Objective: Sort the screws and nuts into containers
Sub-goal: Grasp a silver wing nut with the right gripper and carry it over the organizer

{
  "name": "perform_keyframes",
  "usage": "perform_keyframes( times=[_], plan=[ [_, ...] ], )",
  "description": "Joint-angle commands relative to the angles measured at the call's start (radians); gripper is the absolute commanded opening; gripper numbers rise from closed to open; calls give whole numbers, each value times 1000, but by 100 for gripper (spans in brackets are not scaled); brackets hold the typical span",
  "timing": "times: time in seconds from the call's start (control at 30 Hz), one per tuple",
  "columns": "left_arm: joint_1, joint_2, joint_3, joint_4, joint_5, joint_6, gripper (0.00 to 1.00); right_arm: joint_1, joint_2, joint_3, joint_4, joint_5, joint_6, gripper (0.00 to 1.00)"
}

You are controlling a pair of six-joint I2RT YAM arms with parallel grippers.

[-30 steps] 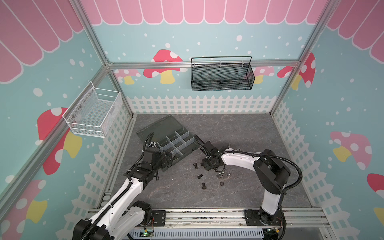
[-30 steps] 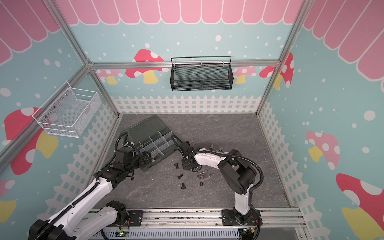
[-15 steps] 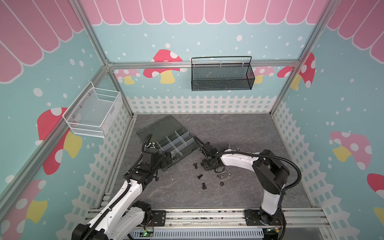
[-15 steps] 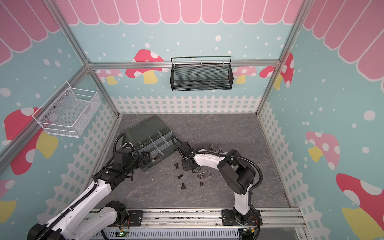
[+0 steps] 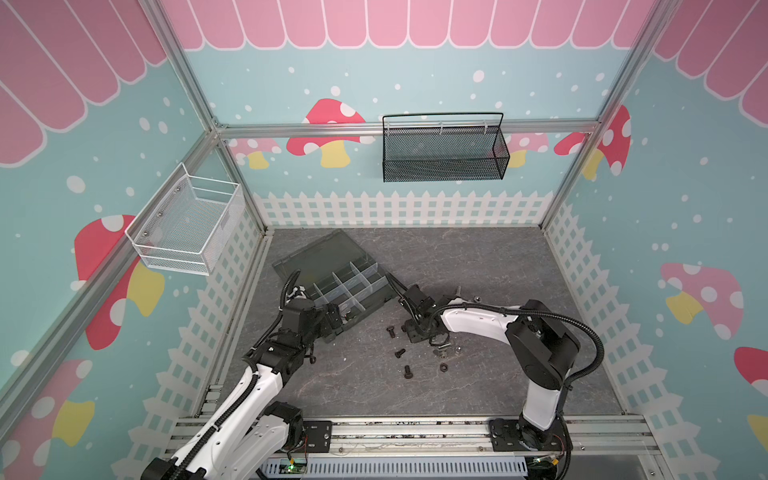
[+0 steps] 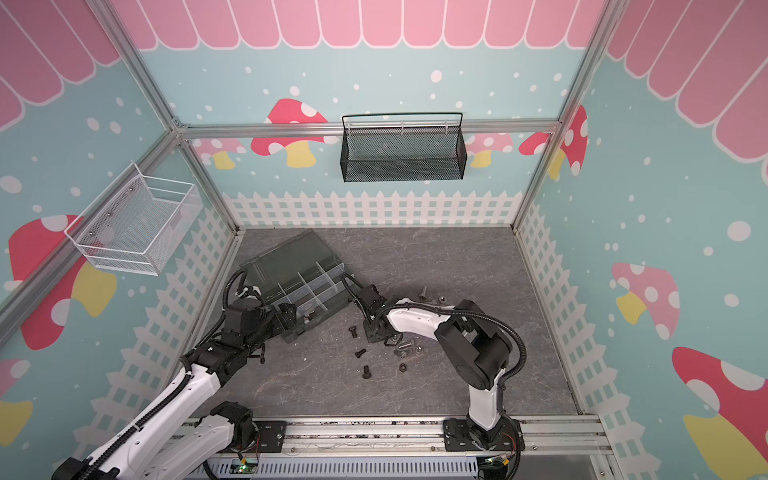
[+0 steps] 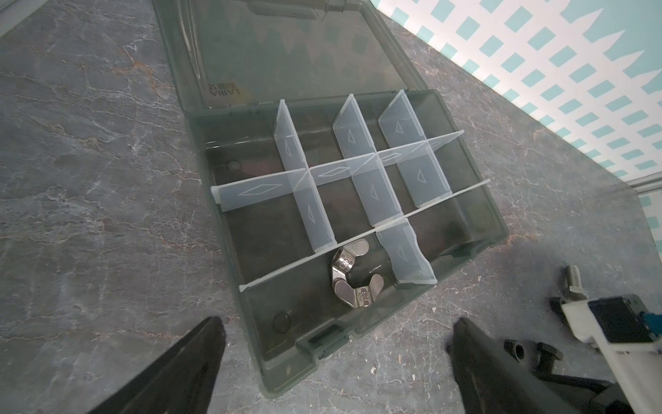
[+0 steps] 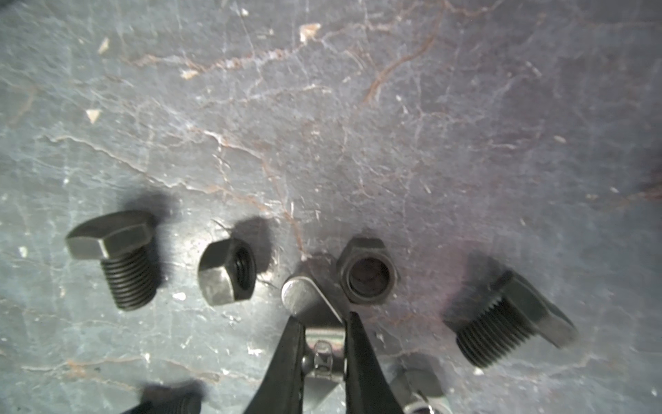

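Grey marbled counter (image 5: 478, 257) is carrying a loose scatter of hardware nr its middle, w/ the dark translucent organizer box (image 5: 370, 309) sitting just left of the scatter in both top views & its lid (image 5: 316, 255) lying open behind it. Right jaws are clenching on a silver wing nut (image 8: 308, 297) that is resting on the counter; in the right wrist view both black fingers (image 8: 283, 362) are pressing against its body. 2 black hex nuts (image 8: 227, 272) are lying just beside it, 1 each side, & 2 black bolts (image 8: 118, 258) are lying further out. Left jaws are standing wide apart, released, hovering by the box's front wall. In the left wrist view 2 more wing nuts (image 7: 349, 276) are lying together in a front-row compartment (image 7: 286, 304), touching each other, next to a clear divider (image 7: 404, 251). In a top view 3 black bolts (image 6: 360, 353) are lying apart in front of the right arm (image 6: 415, 322), & a silver bolt (image 6: 423, 293) is lying behind it.
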Motion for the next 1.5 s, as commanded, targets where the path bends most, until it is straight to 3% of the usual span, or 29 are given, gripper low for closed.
perform_keyframes(
  times=[0.0, 0.3, 0.63, 0.93, 1.2, 1.47],
  plan=[
    [8, -20, -19, 8, -36, -28, 99, 9, -58, 59, -21, 27, -25, 0],
    [10, -61, -38, 4, -72, -73, 99, 44, -42, 195, 98, -49, -141, 0],
    [11, -187, -71, -55, -133, -122, 97, 96, 162, 459, 194, -205, -219, 0],
    [11, -307, -97, -92, -167, -141, 95, 130, 331, 621, 166, -208, -267, 0],
    [11, -316, -102, -106, -193, -140, 95, 137, 416, 701, 133, -159, -279, 0],
    [9, -310, -104, -109, -196, -138, 96, 138, 446, 713, 93, -131, -263, 11]
  ],
)
